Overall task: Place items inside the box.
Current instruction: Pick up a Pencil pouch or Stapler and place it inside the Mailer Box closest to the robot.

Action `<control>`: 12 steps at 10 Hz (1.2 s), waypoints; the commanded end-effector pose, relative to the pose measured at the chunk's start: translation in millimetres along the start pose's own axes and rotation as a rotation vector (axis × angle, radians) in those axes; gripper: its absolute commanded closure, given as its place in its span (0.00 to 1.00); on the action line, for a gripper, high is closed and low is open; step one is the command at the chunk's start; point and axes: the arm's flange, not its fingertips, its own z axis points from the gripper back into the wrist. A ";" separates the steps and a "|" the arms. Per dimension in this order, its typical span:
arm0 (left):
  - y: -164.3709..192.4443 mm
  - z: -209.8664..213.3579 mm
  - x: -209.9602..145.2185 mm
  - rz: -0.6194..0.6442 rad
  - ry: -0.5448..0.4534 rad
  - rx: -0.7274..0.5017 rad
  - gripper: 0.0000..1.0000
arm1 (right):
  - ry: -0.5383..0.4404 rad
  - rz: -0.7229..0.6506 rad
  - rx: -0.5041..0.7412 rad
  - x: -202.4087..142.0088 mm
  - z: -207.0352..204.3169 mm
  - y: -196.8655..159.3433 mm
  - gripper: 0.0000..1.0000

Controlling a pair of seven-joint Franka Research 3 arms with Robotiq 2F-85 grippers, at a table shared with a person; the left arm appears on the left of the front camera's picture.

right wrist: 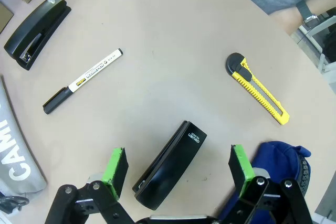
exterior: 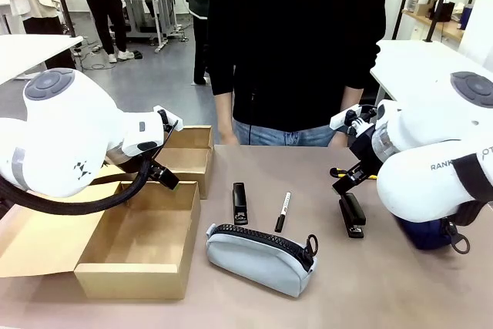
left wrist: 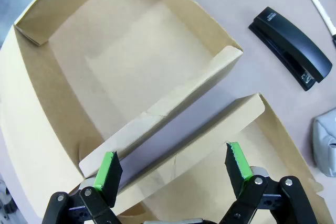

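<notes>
Brown table (exterior: 308, 179). Left side: open cardboard box (exterior: 135, 271), second box (exterior: 189, 161) just behind it. Middle: black stapler (exterior: 240, 203), marker pen (exterior: 283, 211) beside it, grey pouch (exterior: 258, 260) nearer front. Right side: other stapler (exterior: 352, 215), yellow-and-black cutter (right wrist: 258, 87), blue pouch (right wrist: 281, 161).

Lighting's bright and even, looks like overhead room light, and the desk (exterior: 308, 182) reads flat and matte. Shadows are soft, just thin dark edges under the pouch (exterior: 258, 260) and the near stapler (right wrist: 170, 166), which has a faint sheen. The box (exterior: 131, 279) is a touch dimmer inside by its walls. Wrist views bulge fisheye-style toward the corners. Far room's slightly soft.
</notes>
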 end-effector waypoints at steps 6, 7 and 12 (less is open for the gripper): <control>-7.8 120.1 30.5 0.146 0.006 -0.150 0.00 | -0.058 -0.235 0.161 -2.9 111.4 -40.1 0.00; 6.3 159.8 25.1 0.186 -0.041 -0.252 0.00 | -0.045 -0.369 0.196 -14.4 150.6 -54.6 0.00; 172.3 242.4 -111.9 0.752 -0.474 -0.686 0.00 | -0.522 -0.993 0.671 -204.3 250.8 -181.1 0.00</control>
